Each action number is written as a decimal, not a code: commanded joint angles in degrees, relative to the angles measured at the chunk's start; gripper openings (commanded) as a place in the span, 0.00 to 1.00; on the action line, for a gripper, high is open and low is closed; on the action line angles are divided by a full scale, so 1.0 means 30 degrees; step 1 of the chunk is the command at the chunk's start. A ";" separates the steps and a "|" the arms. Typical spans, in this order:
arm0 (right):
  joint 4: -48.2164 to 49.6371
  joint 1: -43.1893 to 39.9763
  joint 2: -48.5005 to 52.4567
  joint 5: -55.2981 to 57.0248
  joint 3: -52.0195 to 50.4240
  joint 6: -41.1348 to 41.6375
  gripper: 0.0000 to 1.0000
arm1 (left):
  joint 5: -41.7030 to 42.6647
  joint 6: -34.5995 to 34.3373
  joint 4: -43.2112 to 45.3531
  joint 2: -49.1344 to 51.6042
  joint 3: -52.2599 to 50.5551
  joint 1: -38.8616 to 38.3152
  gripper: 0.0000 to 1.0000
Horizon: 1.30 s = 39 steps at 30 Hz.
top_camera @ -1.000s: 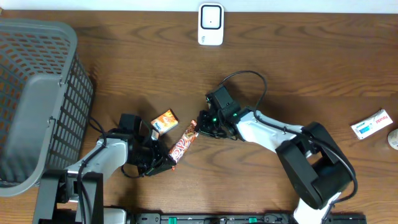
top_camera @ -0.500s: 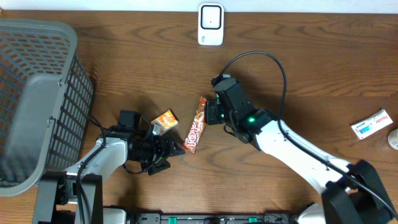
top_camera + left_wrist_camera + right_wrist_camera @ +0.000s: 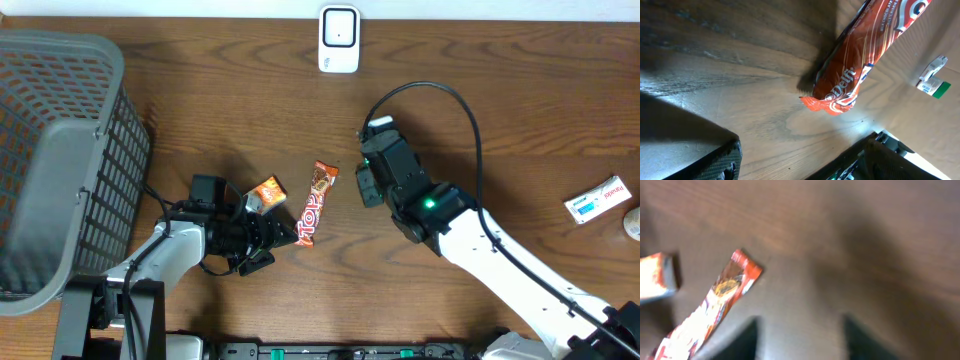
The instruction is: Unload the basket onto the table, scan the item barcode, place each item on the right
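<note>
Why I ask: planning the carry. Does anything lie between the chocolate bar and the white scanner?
Nothing visible does. Only bare table lies between the chocolate bar and the white scanner; the right gripper sits beside the bar, off that line.

On the left wrist view I can read "Delfi" in white script on the near end of the bar [image 3: 850,75]; the small print beside it is too fine for me. Overhead, the wrapper shows "Top" in big letters. The white packet [image 3: 598,199] carries a blue label I can't read.
</note>
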 commanded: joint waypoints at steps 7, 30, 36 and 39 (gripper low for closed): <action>0.2856 -0.1887 0.6747 -0.8939 0.0095 0.4386 0.60 | -0.3446 -0.1392 0.0991 0.0619 -0.0546 0.0080 0.71; 0.5690 -0.1923 0.9078 -0.8932 0.0102 0.7278 0.66 | 0.2739 -0.2739 0.5078 0.0627 -0.0546 0.0058 0.07; 0.6579 -0.1916 1.0295 -0.9377 0.0102 0.7992 0.68 | 0.2725 -0.2747 0.5085 0.0627 -0.0546 0.0058 0.07; 0.7096 -0.1916 1.0877 -0.9792 0.0102 0.8291 0.68 | 0.2725 -0.2739 0.5523 0.0634 -0.0546 0.0058 0.07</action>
